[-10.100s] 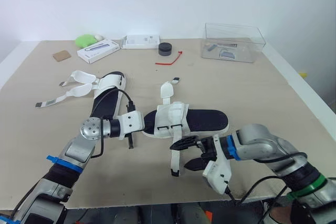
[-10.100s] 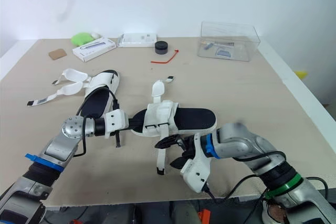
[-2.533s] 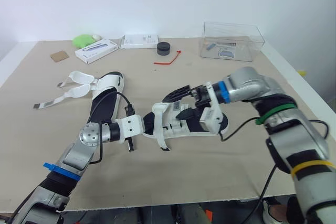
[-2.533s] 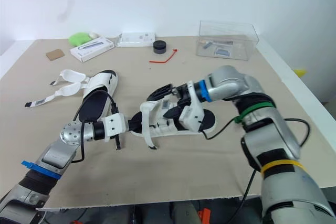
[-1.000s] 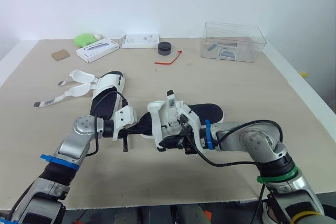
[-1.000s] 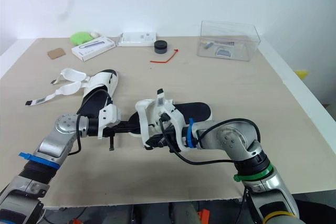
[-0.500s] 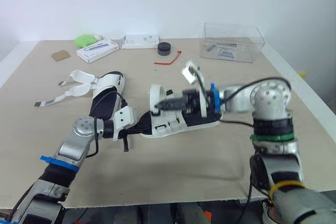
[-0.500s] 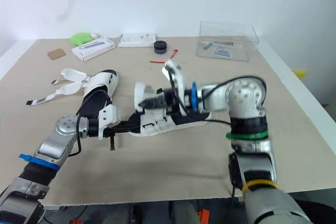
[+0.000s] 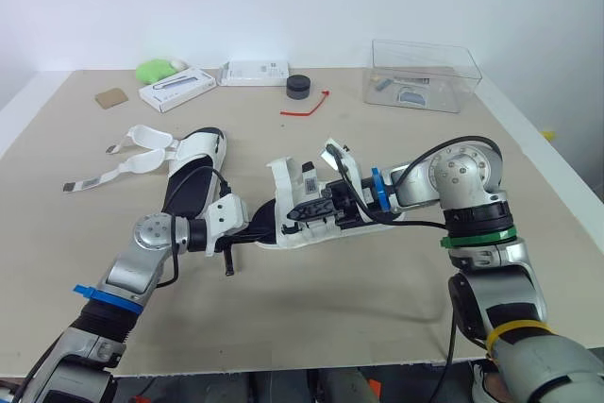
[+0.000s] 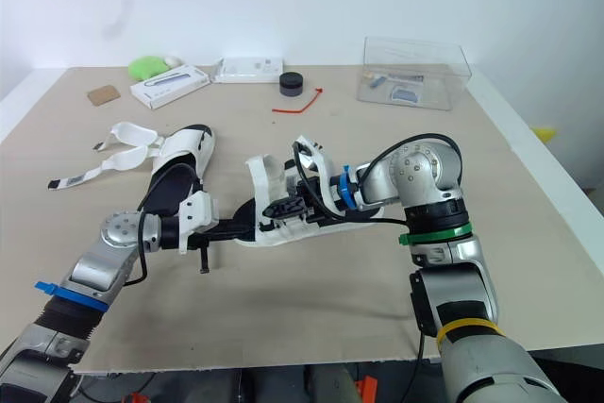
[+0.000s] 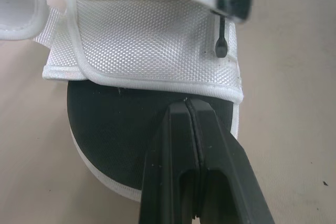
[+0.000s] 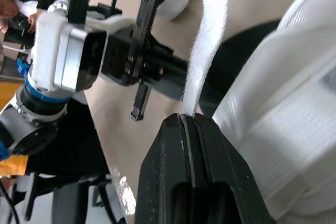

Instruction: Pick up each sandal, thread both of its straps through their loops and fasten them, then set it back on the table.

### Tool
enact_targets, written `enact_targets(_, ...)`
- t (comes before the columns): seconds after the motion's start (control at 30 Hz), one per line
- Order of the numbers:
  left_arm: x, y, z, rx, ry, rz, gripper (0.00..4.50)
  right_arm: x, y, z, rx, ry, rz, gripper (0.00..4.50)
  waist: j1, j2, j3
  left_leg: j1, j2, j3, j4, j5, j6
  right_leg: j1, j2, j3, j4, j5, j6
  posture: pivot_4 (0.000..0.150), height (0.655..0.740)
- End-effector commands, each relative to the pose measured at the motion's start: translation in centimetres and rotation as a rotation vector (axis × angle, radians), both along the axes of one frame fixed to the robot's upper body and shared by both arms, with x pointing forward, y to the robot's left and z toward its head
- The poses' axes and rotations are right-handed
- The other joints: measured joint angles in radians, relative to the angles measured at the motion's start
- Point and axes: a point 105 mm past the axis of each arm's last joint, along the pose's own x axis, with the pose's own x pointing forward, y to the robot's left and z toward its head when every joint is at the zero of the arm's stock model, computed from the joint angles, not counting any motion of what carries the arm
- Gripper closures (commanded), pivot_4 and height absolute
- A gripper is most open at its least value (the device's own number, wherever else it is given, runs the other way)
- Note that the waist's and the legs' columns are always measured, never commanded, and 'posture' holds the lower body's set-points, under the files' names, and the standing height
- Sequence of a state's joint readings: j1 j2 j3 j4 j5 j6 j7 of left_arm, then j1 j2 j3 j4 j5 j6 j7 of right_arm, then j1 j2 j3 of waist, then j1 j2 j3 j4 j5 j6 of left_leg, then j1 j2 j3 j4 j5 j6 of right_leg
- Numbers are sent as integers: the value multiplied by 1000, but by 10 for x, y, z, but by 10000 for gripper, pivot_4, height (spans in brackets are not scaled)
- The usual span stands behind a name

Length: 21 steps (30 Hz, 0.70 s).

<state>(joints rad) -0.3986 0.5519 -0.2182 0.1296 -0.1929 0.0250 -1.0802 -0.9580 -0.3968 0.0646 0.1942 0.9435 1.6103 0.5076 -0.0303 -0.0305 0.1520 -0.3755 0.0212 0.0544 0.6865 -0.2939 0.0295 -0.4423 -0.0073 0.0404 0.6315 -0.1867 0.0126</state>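
A white-strapped sandal [image 9: 354, 214] with a black sole lies in the middle of the table. My left gripper [image 9: 262, 226] is shut, resting on its black sole [image 11: 131, 124] at the left end. My right gripper [image 9: 307, 208] reaches in from the right and is shut on a white strap [image 12: 207, 51] of the same sandal. That strap stands up loose from the fingertips. A second sandal [image 9: 193, 172] lies to the left, its two straps [image 9: 132, 153] spread open on the table.
Along the far edge stand a clear plastic box [image 9: 422, 75], a black round cap [image 9: 298, 87], a red tie [image 9: 304, 106], two white boxes [image 9: 176, 90] [image 9: 254, 73], a green object [image 9: 156, 71] and a brown card [image 9: 110, 98].
My right arm has swung from the near side of the sandal round to its right side and risen a little, its gripper now shut. The left gripper has stayed shut, resting on the sole.
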Motion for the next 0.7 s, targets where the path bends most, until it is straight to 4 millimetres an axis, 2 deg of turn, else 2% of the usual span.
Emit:
enact_targets(0.03, -9, 5, -32, 92, 97, 8, 45000, -1, -3, -1, -7, 5, 6, 44477, 0, 0, 0, 0, 0, 0, 0, 0, 0, 0, 0, 0, 0, 0, 0, 1500, 7400)
enact_targets(0.13, -9, 5, -32, 93, 94, 11, 45000, 1, -3, -1, -18, -4, -4, 44477, 0, 0, 0, 0, 0, 0, 0, 0, 0, 0, 0, 0, 0, 0, 0, 1500, 7400)
enact_targets(0.23, -9, 5, -33, 93, 92, 14, 45000, 10, 1, 12, 8, -32, -23, 44477, 0, 0, 0, 0, 0, 0, 0, 0, 0, 0, 1, 0, 0, 0, 0, 1500, 7400)
enact_targets(0.4, -9, 5, -33, 95, 90, 16, 45000, 17, 4, 22, 31, -45, -37, 44477, 0, 0, 0, 0, 0, 0, 0, 0, 0, 0, 1, 0, 0, 0, 0, 1500, 7400)
enact_targets(0.53, -8, 5, -33, 93, 89, 19, 45000, 19, 1, 12, 5, -32, -54, 44477, 0, 0, 0, 0, 0, 0, 0, 0, 0, 0, 1, 0, 0, 0, 0, 1500, 7400)
enact_targets(0.7, -9, 6, -34, 96, 91, 23, 45000, 10, -1, 1, -16, 9, -29, 44477, 0, 0, 0, 0, 0, 0, 0, 0, 0, 0, 0, 0, 0, 0, 0, 1500, 7400)
